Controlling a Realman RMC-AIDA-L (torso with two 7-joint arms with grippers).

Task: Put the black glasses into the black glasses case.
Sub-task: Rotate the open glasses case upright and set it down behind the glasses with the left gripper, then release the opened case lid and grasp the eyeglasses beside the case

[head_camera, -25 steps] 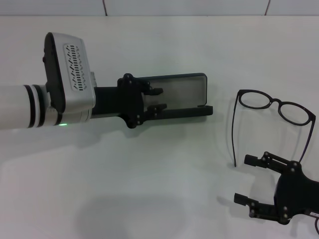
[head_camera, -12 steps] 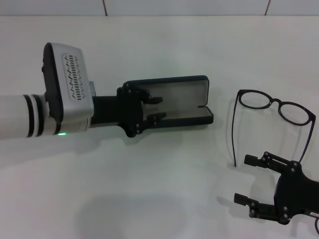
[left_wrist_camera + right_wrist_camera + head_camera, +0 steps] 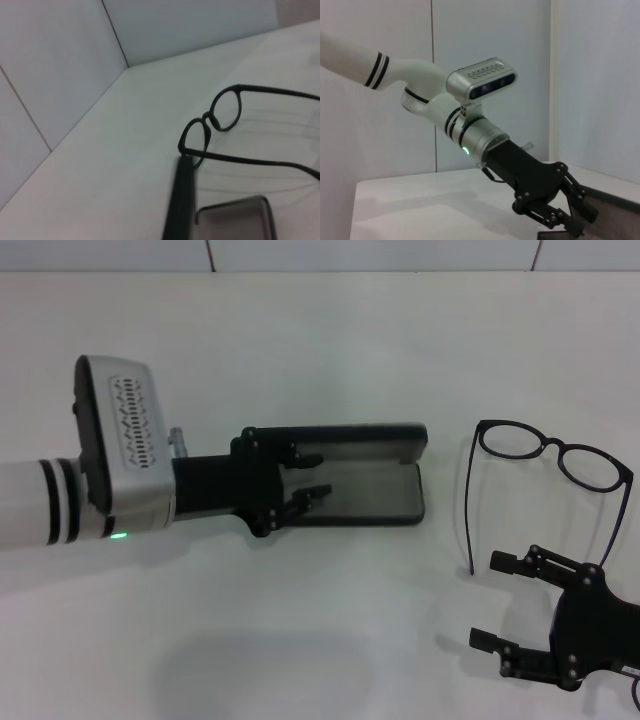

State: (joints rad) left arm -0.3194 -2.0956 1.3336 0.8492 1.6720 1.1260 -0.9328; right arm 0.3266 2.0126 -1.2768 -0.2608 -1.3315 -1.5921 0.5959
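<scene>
The black glasses case (image 3: pixel 370 490) lies open at the table's middle, its grey-lined base flat and its lid standing on edge behind. My left gripper (image 3: pixel 312 475) reaches in from the left and holds the case's left end. The black glasses (image 3: pixel 552 446) rest unfolded at the right, temple arms pointing toward me. My right gripper (image 3: pixel 492 600) waits open and empty at the near right, just short of one temple tip. The left wrist view shows the glasses (image 3: pixel 207 117) beyond the case's lid edge (image 3: pixel 181 200). From the right wrist I see the left gripper (image 3: pixel 572 217) at the case (image 3: pixel 615 202).
A white table (image 3: pixel 300 640) bears everything, with a tiled wall along its far edge (image 3: pixel 300 255). The left arm's white forearm and grey camera housing (image 3: pixel 120 455) span the left side of the table.
The left wrist rolled and came toward me, and the case turned with it: from tilted with the lid's lining facing up to base flat and lid upright. Right arm and glasses stayed still.
</scene>
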